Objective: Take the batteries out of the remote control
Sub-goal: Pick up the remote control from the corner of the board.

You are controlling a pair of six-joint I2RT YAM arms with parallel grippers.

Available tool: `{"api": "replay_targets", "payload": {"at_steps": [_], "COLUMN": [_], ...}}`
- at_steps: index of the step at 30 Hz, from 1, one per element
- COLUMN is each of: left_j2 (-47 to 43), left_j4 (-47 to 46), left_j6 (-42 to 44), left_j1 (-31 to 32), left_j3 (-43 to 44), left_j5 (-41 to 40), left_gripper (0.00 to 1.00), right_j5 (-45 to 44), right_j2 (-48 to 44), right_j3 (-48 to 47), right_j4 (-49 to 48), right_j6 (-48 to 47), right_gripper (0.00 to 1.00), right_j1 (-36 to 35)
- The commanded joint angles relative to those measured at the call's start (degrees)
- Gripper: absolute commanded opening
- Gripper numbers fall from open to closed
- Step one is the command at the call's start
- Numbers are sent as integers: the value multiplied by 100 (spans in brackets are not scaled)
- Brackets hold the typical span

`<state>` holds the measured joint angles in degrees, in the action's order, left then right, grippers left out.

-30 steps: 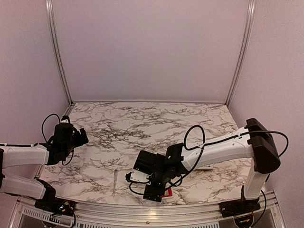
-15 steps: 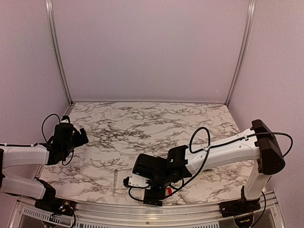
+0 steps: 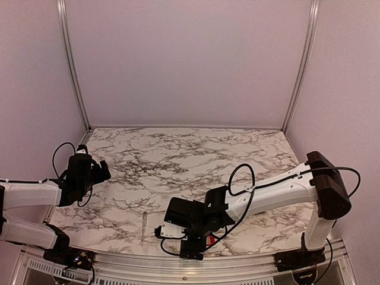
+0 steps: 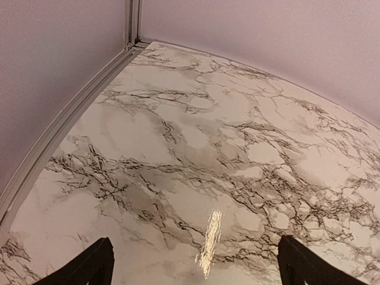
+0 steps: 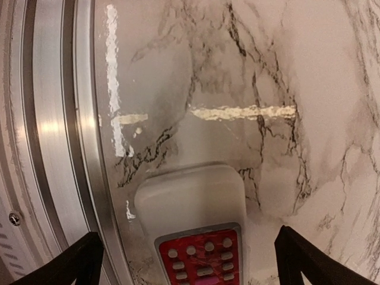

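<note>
Progress of the unloading, top and wrist views. The task appears barely begun. The rounded white plastic remote control with a red keypad (image 5: 190, 205) lies buttons-up on the white, grey-veined marble tabletop (image 3: 178, 154), just beside the brushed-metal rail (image 5: 53, 119) at its near edge. The right arm's fingers (image 5: 83, 267) are spread wide, one on either side of the remote and holding nothing. The left arm's fingers (image 4: 92, 267) are likewise spread over bare marble, well apart from the remote.

No batteries are visible in any view, and none lies on the tabletop. They are presumably inside the remote, so turning it over, opening it and extracting the cells all remain.

Hidden: the remote's underside and any battery cover; its lower end is cut off in the right wrist view; the arm masks most of it from above. A thin pale strip (image 3: 143, 228) left of the remote cannot be identified.
</note>
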<state>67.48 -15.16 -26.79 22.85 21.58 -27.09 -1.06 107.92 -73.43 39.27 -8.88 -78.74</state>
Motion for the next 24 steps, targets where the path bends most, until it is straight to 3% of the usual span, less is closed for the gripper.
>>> {"api": "replay_targets", "payload": {"at_steps": [1, 11, 24], "left_j2": [72, 81, 88], "left_j4": [-66, -66, -64], "left_j6": [41, 42, 50], "left_j1": [26, 25, 35], "left_j3": [127, 134, 136], "left_j5": [-86, -86, -95], "left_gripper": [99, 99, 99], "right_j5": [-263, -362, 377], "right_j2": [222, 423, 467], "right_j3": [-112, -143, -110], "right_j4": [37, 57, -42], "right_j6": [-27, -59, -288], "right_gripper": [99, 95, 72], "right_j1": [-19, 103, 535]}}
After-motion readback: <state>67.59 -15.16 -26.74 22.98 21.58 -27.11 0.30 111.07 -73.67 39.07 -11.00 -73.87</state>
